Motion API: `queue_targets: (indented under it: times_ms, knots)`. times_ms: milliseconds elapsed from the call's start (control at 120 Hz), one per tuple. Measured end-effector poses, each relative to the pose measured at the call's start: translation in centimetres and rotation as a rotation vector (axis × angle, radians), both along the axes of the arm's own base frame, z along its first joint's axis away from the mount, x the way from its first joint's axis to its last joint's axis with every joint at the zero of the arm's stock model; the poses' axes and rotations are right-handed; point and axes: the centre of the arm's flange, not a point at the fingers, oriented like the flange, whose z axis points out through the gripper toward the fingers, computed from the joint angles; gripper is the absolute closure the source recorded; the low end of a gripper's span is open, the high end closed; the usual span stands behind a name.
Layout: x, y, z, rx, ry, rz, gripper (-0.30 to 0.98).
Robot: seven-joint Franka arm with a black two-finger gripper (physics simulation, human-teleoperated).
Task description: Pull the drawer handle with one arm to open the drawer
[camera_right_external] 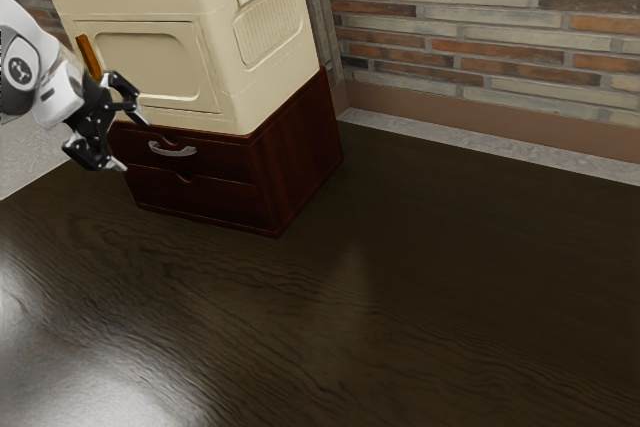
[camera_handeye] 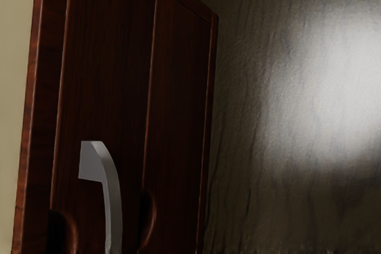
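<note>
While one gripper (camera_right_external: 133, 144) is spread, one handle (camera_right_external: 172, 151) is faced | two closed drawers (camera_right_external: 222, 163) are topped by one box (camera_right_external: 150, 62) | room is offered past one cabinet's (camera_right_external: 300, 157) front edge

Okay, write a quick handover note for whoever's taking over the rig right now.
Hand: open and empty, near the handle, not gripping it.
Things: silver handle on the upper drawer of the dark red cabinet; cream box on top of the cabinet.
Done: hand brought near the handle; drawer looks shut.
Left: grip or hook the handle, then pull the upper drawer open.
</note>
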Motion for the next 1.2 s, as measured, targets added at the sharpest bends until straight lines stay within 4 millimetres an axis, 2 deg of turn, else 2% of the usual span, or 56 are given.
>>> queue_targets:
  times_ms: [108,217,367,642,925,1200]
  knots:
    - [0.5,1.4,-1.5,0.031,-0.008,-0.047,0.11]
    - [1.6,1.5,-2.8,0.064,-0.011,-0.108,0.19]
    - [2.1,1.6,-3.0,0.105,-0.035,-0.168,0.24]
    - [3.4,1.6,-4.5,0.126,-0.069,-0.245,0.28]
    - [4.0,1.5,-5.2,0.141,-0.09,-0.298,0.4]
    - [4.1,2.1,-5.9,0.148,-0.096,-0.319,0.44]
